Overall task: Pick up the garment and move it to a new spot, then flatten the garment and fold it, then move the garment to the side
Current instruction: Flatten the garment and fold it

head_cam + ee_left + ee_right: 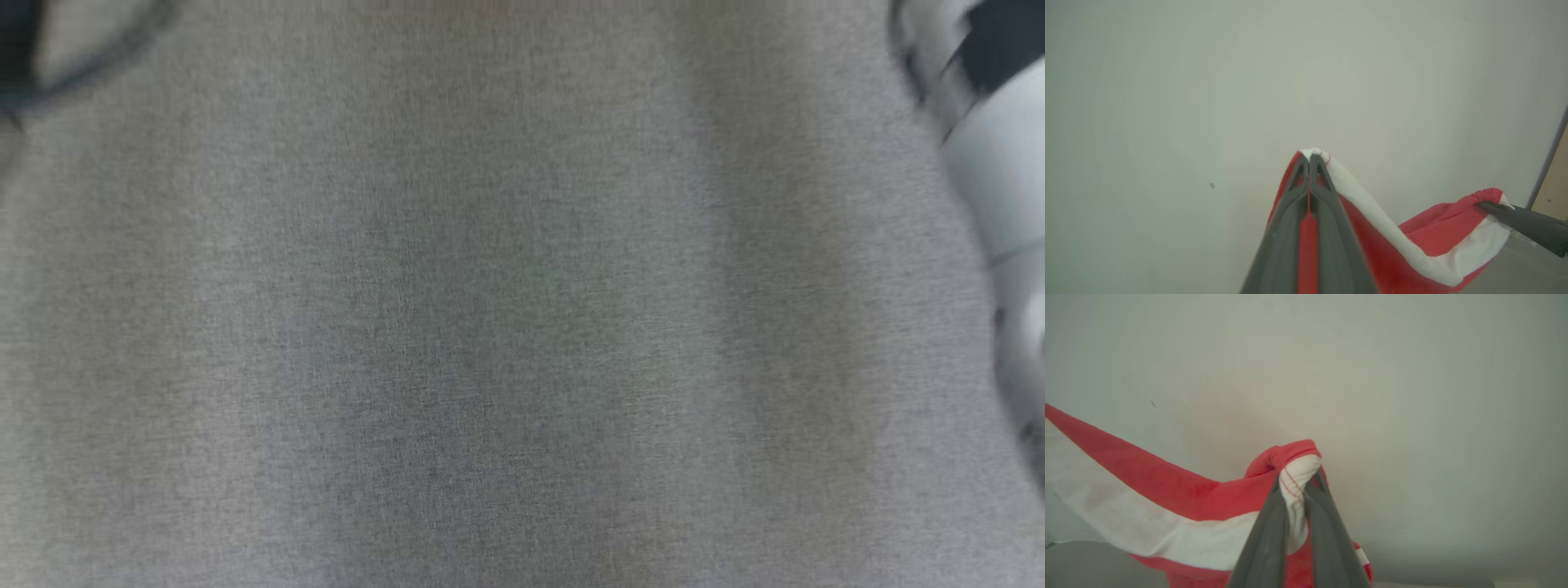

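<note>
While left end effector (pixel 1309 157) and right end effector (pixel 1300 475) clamp its edges, red-and-white garment (pixel 1372 212) sags between.

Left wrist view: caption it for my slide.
Left jaws and right jaws shut on the red-and-white garment, slack between them, pale backdrop behind.

LIGHT soft, even, no glare | HEAD VIEW dim; grey woven surface (pixel 490 327) smeared by motion blur | LEFT WRIST dark grey two-fingered left gripper (pixel 1309 157) blurred at its base, sharper at tips; pale wall (pixel 1208 81) beyond it darkens toward corners | RIGHT WRIST red-and-white cloth garment (pixel 1167 498) beside dark grey right gripper (pixel 1300 475) soft-edged, faint pink cast above tips
</note>
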